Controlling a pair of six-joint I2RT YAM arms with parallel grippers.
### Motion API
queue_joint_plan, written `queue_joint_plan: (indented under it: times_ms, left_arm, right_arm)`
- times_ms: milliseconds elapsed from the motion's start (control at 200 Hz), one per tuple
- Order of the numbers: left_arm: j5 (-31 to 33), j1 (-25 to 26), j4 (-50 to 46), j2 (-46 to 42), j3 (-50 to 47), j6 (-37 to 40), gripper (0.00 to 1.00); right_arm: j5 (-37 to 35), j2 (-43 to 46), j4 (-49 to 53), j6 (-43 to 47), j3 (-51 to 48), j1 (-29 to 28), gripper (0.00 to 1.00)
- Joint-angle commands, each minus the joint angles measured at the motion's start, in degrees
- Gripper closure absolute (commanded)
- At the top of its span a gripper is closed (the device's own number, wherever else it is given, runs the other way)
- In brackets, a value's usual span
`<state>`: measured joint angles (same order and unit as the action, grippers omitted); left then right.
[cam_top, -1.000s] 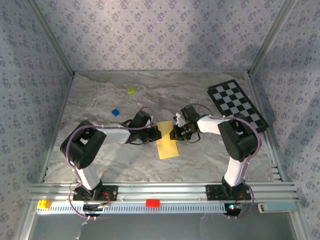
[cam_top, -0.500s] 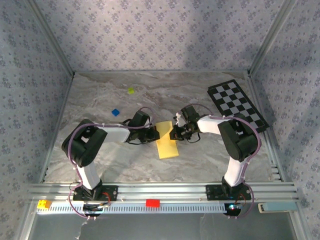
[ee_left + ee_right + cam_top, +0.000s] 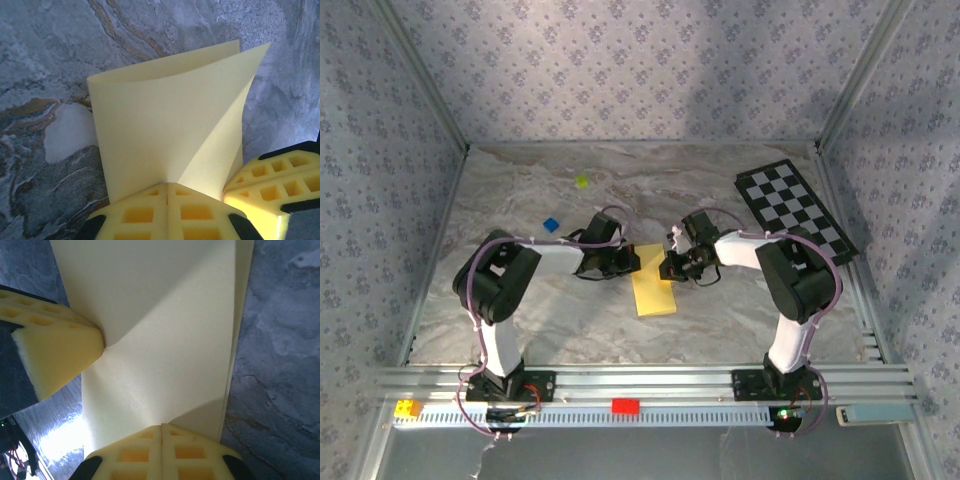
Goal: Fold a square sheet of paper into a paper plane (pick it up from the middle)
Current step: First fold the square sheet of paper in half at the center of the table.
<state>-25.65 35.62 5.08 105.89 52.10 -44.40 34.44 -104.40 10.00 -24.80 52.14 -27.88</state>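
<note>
Paper first: the thin yellow sheet of paper, doubled over into a long rectangle, lies in the middle of the grey marbled bench between the two arms. The left jaws, their yellow gridded pads pressed together, press down on its left edge near the far end; above them the sheet's two layers gape apart. The right jaws press down on the paper near the opposite edge just across, pads closed on nothing. A black-and-white checkered board lies at the far right. A small blue block and a tiny yellow-green block sit beyond the left arm.
</note>
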Motion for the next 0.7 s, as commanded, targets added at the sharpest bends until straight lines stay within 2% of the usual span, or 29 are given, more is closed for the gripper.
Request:
queue_joint_plan:
  times_ms: [0, 235, 440, 695]
  left_arm:
    - [0.8, -0.2, -2.6, 1.4, -0.4, 0.1, 1.00]
    - [-1.0, -1.9, -3.9, 0.0, 3.4, 0.0, 1.00]
    - [-2.6, -3.1, -5.1, 4.0, 5.5, 0.9, 1.00]
    - [0.4, -3.8, -5.1, 6.1, 4.4, -1.2, 1.00]
  right_arm:
    - [-11.4, -5.1, 7.9, 0.4, -4.2, 0.1, 1.00]
    - [-11.3, -4.9, 8.1, 0.7, -4.2, 0.5, 1.00]
    - [-11.2, -5.0, 7.9, 0.6, -4.3, 0.6, 1.00]
    - [-11.3, -5.1, 7.9, 0.9, -4.7, 0.7, 1.00]
